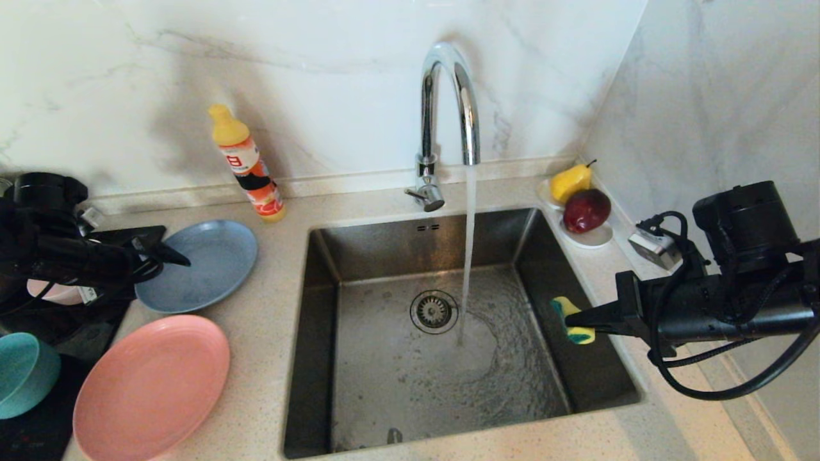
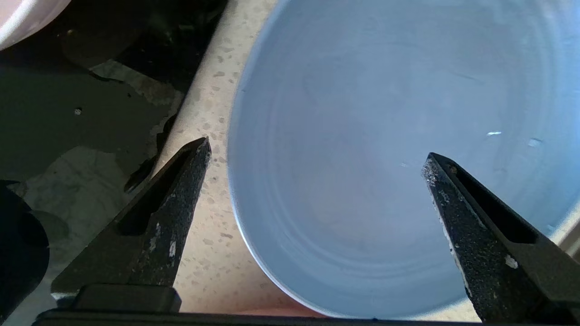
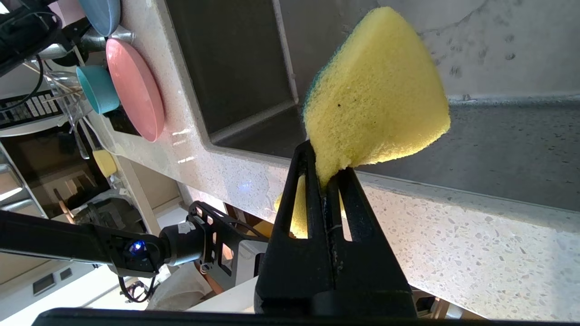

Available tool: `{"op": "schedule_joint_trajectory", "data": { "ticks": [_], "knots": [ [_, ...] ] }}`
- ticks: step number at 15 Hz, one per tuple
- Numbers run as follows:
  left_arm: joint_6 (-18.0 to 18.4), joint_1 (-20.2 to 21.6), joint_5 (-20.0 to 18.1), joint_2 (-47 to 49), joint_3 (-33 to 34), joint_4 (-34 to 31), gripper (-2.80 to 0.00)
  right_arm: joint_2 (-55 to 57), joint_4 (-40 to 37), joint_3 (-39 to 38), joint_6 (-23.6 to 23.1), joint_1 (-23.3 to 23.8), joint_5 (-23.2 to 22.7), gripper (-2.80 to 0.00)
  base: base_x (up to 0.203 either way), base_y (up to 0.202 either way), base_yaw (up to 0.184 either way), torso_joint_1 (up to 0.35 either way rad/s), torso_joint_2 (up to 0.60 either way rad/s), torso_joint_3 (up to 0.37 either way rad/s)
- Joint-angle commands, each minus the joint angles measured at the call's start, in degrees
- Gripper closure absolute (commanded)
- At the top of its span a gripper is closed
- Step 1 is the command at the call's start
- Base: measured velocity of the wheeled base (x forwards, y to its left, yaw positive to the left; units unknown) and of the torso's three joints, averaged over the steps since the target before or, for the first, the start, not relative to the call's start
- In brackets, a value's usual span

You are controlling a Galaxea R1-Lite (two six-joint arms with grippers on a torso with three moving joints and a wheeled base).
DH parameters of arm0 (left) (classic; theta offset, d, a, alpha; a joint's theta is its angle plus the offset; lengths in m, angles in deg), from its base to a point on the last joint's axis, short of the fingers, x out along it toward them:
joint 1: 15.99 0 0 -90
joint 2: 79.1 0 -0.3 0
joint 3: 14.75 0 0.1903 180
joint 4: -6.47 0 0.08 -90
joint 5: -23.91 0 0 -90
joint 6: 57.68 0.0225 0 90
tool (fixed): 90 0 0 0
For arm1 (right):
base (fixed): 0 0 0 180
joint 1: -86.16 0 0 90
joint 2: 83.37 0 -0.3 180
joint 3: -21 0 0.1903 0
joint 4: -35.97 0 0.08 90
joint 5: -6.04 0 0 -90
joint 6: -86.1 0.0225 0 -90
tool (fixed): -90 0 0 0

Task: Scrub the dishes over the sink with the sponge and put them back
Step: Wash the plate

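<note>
The blue-grey plate point(image 1: 204, 264) point(image 2: 389, 149) lies flat on the counter left of the sink point(image 1: 589, 378). My left gripper point(image 1: 168, 251) point(image 2: 317, 154) hangs open over the plate's left rim, one finger above the counter, the other above the plate, holding nothing. In front of it rests the salmon-pink plate point(image 1: 150, 387) point(image 3: 136, 88). A teal bowl point(image 1: 22, 372) point(image 3: 97, 88) and a pale pink bowl point(image 1: 54, 292), partly hidden by my left arm, sit at the far left. My right gripper point(image 1: 573, 318) point(image 3: 327, 174) is shut on the yellow sponge point(image 1: 572, 320) point(image 3: 376, 95) over the sink's right side.
Water runs from the chrome tap point(image 1: 448, 121) into the basin near the drain strainer point(image 1: 434, 311). An orange detergent bottle point(image 1: 248, 165) stands behind the blue-grey plate. A white dish with a pear point(image 1: 570, 182) and a dark red apple point(image 1: 586, 210) sits at the sink's back right corner.
</note>
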Motion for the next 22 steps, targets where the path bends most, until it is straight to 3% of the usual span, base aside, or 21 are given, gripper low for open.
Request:
{"op": "schedule_joint_trajectory", "data": {
  "ticks": [1,2,3,9,17,22],
  "knots": [
    [-0.13,0.02,-0.1,0.43,-0.18,-0.07,-2.8,0.06,-0.02,0.01,0.18,0.19,-0.2,0.0,0.0,0.0,0.0,0.0,0.0,0.0],
    [-0.07,0.02,-0.01,0.61,-0.33,0.02,-2.8,0.15,-0.02,0.14,0.18,0.2,-0.2,0.0,0.0,0.0,0.0,0.0,0.0,0.0],
    [-0.04,0.02,0.02,0.72,-0.44,0.1,0.0,0.15,-0.02,0.14,0.18,0.2,-0.2,0.0,0.0,0.0,0.0,0.0,0.0,0.0],
    [1.47,0.02,4.16,2.78,-0.82,-0.33,0.0,0.85,-0.02,0.01,0.1,0.28,-0.2,0.0,0.0,0.0,0.0,0.0,0.0,0.0],
    [5.93,2.45,4.21,-0.2,-0.66,-3.7,0.0,1.73,2.44,-0.12,0.45,0.28,-0.2,0.0,0.0,0.0,0.0,0.0,0.0,0.0],
    [5.64,3.42,3.85,-5.96,-1.26,-5.11,0.0,1.56,2.53,-0.3,0.36,0.28,-0.2,0.0,0.0,0.0,0.0,0.0,0.0,0.0]
  ]
}}
